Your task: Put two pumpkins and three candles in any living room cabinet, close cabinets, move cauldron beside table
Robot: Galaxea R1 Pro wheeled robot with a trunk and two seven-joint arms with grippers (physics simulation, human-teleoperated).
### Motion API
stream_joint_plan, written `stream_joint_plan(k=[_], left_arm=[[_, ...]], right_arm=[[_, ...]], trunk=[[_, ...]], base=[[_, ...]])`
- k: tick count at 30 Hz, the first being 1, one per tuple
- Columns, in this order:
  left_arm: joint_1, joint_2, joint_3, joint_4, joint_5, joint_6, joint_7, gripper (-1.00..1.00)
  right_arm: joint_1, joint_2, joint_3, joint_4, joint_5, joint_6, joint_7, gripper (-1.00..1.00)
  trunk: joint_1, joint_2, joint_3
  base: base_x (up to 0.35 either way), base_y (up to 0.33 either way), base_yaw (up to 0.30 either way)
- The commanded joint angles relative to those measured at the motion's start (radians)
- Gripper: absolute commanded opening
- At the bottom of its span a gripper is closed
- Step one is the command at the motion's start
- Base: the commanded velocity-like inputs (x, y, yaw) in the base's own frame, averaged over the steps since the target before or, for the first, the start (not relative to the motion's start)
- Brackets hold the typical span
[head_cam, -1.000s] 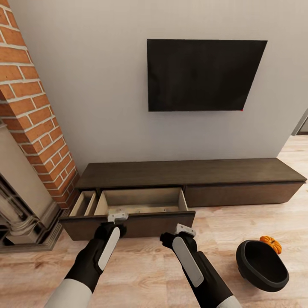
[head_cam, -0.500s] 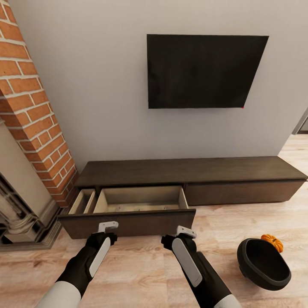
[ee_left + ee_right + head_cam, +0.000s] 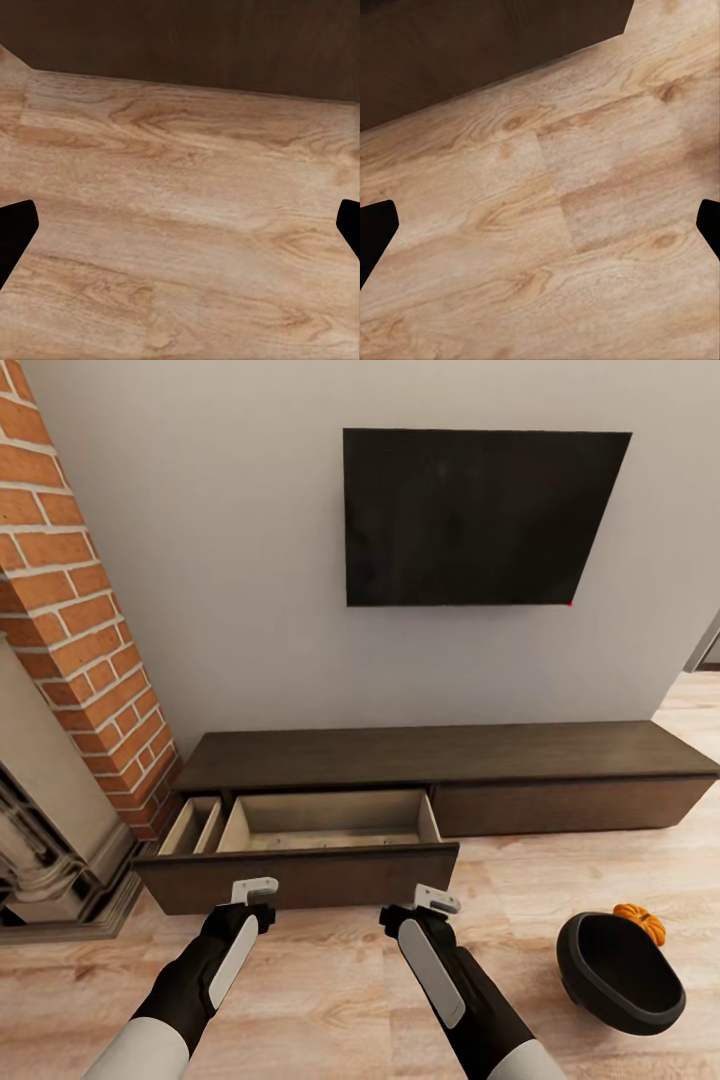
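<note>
The long dark-brown cabinet [image 3: 450,752] runs along the wall, with its left drawer [image 3: 300,875] pulled out and a bare pale-wood inside. My left gripper [image 3: 253,887] and right gripper [image 3: 435,902] hang open just in front of the drawer front, holding nothing. The wrist views look down at the floor: the left gripper [image 3: 180,225] and right gripper [image 3: 540,225] have their fingertips wide apart, and the dark drawer front [image 3: 187,37] lies just beyond. The black cauldron [image 3: 620,972] sits on the floor at the right, with an orange pumpkin [image 3: 641,923] right behind it. The candles are out of view.
A brick fireplace column [image 3: 70,610] with a stone surround [image 3: 50,840] stands at the left, close to the open drawer's end. A black TV [image 3: 480,515] hangs on the wall above the cabinet. Wooden floor [image 3: 330,1000] spreads between me and the cabinet.
My left gripper has drawn back from the drawer's top edge to just in front of it. The whole view has shifted slightly, so the camera moved. The drawer stays open.
</note>
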Motion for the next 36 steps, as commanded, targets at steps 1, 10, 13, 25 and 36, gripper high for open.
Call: stream_joint_plan(k=[1,10,13,25,36], left_arm=[[-0.001,0.001,-0.002,-0.001,0.01,0.002,0.009,1.0],[-0.001,0.003,0.0,-0.001,0.008,0.002,-0.076,1.0],[-0.001,0.003,0.0,-0.001,0.007,0.002,-0.085,1.0],[-0.001,0.004,0.0,-0.001,0.007,-0.01,-0.09,1.0],[-0.001,0.022,0.01,0.0,0.01,-0.031,-0.24,1.0]], right_arm=[[-0.001,0.0,0.003,-0.001,-0.006,0.003,-0.008,1.0],[-0.007,0.0,0.058,0.001,-0.004,-0.046,0.046,1.0],[-0.007,0.0,0.057,0.0,-0.004,-0.046,0.049,1.0],[-0.007,0.0,0.058,0.001,-0.004,-0.046,0.049,1.0],[-0.007,0.0,0.057,0.029,0.178,-0.132,0.051,1.0]], trunk=[[0.004,-0.008,-0.004],[0.038,-0.071,-0.032],[0.05,-0.092,-0.042],[0.096,-0.176,-0.079],[0.138,-0.253,-0.114]], base=[[0.0,0.0,0.0],[0.0,0.0,0.0],[0.0,0.0,0.0],[0.0,0.0,0.0],[0.0,0.0,0.0]])
